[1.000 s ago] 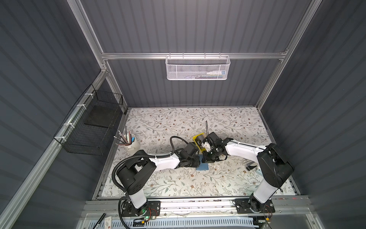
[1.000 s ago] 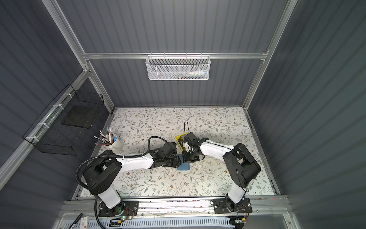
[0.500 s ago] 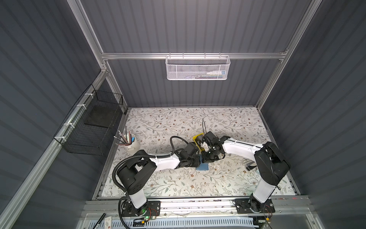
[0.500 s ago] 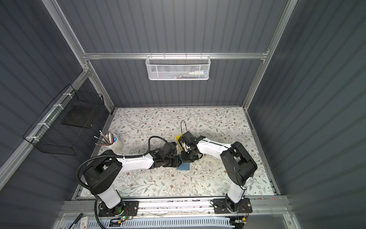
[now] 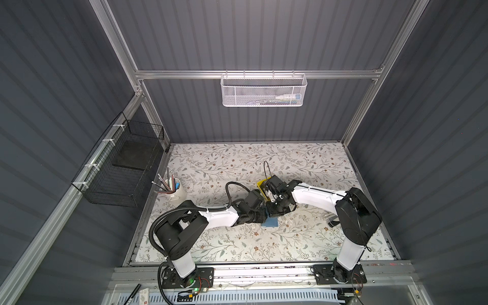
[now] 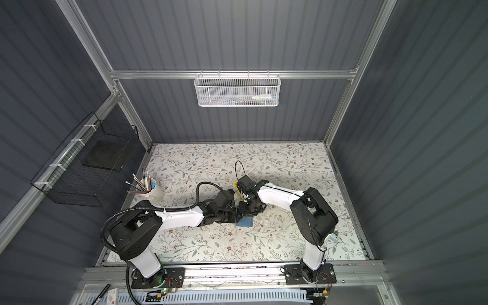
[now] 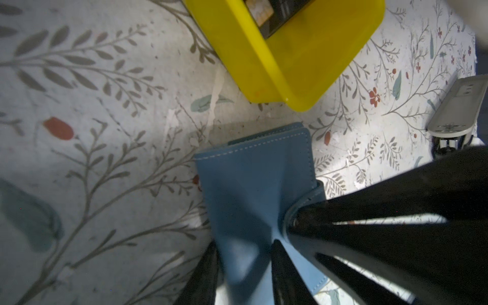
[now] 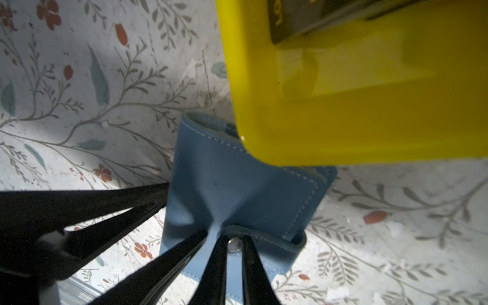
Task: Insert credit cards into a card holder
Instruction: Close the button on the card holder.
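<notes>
The left tool pinches the blue card holder by its cover; the right tool clamps its snap strap. The holder lies mid-worktop, a flowered surface with grey walls around. A yellow tray with black cards sits just beyond, and a pen cup stands at the left.

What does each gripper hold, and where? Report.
Blue card holder: left gripper clamps its cover's edge; right gripper pinches its snap tab strap.

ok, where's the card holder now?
In both top views the card holder is mid-table, gripped by the left end effector and right end effector, just in front of the yellow tray.
</notes>
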`<move>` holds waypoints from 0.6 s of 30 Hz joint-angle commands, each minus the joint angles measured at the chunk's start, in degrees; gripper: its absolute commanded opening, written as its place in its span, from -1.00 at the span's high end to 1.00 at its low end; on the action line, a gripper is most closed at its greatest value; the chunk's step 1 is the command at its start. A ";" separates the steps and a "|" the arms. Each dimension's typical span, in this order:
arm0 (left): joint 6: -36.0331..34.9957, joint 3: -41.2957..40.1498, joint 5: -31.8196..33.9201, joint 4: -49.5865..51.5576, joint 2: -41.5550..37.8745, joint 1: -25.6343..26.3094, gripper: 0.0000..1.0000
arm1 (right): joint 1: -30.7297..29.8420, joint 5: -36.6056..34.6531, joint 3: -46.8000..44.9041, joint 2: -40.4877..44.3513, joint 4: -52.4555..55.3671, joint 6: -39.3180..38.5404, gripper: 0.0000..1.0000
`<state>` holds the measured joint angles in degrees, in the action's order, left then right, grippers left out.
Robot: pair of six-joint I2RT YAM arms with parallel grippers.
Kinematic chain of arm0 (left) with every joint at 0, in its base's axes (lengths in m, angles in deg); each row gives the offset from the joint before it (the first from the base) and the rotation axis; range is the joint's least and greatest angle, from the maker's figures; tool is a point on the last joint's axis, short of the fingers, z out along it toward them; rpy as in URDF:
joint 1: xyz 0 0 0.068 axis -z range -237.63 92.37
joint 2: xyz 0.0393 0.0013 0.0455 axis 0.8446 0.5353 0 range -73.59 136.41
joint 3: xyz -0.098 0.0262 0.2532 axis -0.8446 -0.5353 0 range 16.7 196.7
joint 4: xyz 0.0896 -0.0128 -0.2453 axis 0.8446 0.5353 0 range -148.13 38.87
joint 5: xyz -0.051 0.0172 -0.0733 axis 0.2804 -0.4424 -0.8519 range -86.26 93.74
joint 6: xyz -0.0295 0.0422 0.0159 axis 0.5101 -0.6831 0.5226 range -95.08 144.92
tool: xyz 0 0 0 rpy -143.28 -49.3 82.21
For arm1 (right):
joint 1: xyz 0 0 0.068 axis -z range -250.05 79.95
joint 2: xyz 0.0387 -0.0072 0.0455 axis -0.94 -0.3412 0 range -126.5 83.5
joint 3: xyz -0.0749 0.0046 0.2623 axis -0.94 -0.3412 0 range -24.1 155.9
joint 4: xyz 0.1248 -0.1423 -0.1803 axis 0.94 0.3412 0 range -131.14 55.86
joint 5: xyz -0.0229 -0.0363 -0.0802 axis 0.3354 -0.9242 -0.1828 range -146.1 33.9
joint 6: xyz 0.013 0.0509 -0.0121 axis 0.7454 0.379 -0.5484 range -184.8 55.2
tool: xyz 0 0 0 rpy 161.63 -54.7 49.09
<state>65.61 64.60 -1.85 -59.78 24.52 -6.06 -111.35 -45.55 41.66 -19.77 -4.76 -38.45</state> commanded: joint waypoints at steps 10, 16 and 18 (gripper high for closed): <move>0.92 -2.91 -2.12 0.22 0.03 0.97 0.30 | -0.90 -5.42 0.68 -5.23 4.56 0.99 0.72; 1.05 -3.25 -2.15 -0.16 -0.39 0.93 0.30 | -1.26 -5.87 1.55 -6.58 5.05 1.03 0.73; 1.10 -3.55 -2.12 -0.33 -0.46 1.02 0.30 | -1.27 -5.70 2.13 -7.16 5.25 1.07 0.74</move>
<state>66.04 62.85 -2.07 -62.49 23.91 -6.02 -112.42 -47.78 45.17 -22.26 -0.91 -37.84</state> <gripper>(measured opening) 0.351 0.135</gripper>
